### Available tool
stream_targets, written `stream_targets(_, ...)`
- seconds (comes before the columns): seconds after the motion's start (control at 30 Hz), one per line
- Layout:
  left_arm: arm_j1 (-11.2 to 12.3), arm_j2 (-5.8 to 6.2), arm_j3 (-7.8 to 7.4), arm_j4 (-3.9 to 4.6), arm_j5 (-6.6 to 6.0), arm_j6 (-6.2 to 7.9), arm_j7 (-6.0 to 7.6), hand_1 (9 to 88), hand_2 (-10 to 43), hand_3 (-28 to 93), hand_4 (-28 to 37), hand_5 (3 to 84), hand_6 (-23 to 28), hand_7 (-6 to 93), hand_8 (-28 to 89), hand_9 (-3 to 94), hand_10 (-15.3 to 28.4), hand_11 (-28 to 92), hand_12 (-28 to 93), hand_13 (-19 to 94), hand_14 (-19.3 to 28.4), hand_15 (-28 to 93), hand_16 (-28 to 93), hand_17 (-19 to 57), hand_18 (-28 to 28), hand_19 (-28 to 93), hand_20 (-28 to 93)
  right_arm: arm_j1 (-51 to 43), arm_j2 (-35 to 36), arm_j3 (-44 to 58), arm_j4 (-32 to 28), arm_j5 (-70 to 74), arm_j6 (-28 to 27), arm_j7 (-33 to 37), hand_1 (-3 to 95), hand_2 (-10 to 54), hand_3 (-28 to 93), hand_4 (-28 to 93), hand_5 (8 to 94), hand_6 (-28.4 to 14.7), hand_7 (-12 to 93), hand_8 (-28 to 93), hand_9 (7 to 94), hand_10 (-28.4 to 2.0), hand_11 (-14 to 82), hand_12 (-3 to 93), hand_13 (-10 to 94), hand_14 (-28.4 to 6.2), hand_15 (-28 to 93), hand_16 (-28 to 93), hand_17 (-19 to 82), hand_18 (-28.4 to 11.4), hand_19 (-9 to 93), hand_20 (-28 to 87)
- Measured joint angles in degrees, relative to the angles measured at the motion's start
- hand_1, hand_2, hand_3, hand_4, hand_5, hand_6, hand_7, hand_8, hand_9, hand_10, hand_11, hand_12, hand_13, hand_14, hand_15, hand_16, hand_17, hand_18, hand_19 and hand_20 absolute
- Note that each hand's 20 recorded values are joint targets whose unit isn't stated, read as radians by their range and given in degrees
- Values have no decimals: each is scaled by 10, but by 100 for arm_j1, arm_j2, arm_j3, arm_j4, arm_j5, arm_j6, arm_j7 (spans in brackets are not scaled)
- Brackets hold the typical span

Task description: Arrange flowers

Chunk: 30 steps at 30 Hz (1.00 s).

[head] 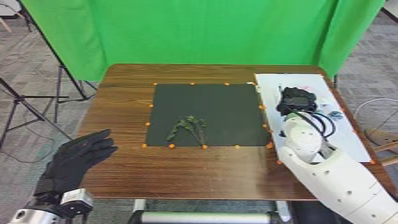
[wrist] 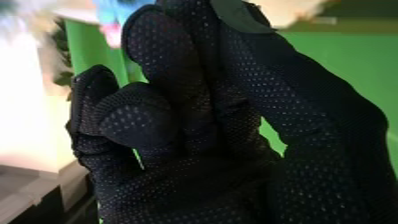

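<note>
Maybe the green leaf [wrist: 242, 16], which I pinch in my right hand [head: 297, 100] at frame's right, will tear if I pull hard; leafy sprigs [head: 189, 128] lie near centre.

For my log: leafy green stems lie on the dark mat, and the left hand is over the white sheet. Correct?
No: the head view shows the right hand over the white sheet. Leafy green stems do lie on the dark mat.

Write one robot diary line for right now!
right hand over white sheet | left hand open, left of dark mat | green sprigs on dark mat
</note>
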<state>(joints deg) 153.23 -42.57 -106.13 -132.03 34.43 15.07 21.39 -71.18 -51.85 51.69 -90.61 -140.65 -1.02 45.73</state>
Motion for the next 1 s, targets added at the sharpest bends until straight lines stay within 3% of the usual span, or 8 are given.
stream_targets(0.2,126,152,-16,-15,-119,105,137,258,72,817,-148,446,139,128,-81,384,219,345,91,280,284,567,-119,-95,219,577,153,109,76,23,-225,-32,87,-32,513,-85,808,-256,834,-33,276,272,845,-140,386,353,743,-108,765,286,344,-278,916,241)
stream_targets(0.37,241,180,-118,-58,-139,135,157,260,73,815,-150,446,138,129,-81,384,220,344,91,280,284,567,-119,-95,219,578,153,23,119,144,-767,5,-38,-58,515,-88,805,-253,839,-35,268,275,847,-143,386,353,744,-113,766,288,341,-281,915,246)
stream_targets(0.67,282,70,-217,-103,-93,131,64,261,75,812,-148,446,139,127,-81,386,222,341,91,282,284,566,-120,-95,221,579,153,-376,33,110,-1770,109,-527,-235,521,-87,797,-253,843,-38,255,281,847,-147,387,351,742,-118,768,287,336,-283,914,252)
stream_targets(1.0,145,-124,-217,-102,86,19,-214,264,77,806,-144,445,141,125,-79,388,223,338,93,284,284,564,-120,-95,223,580,152,-774,-347,-171,-1743,142,-693,-257,521,-86,795,-251,844,-39,250,283,846,-148,392,345,742,-118,769,286,334,-284,912,256)
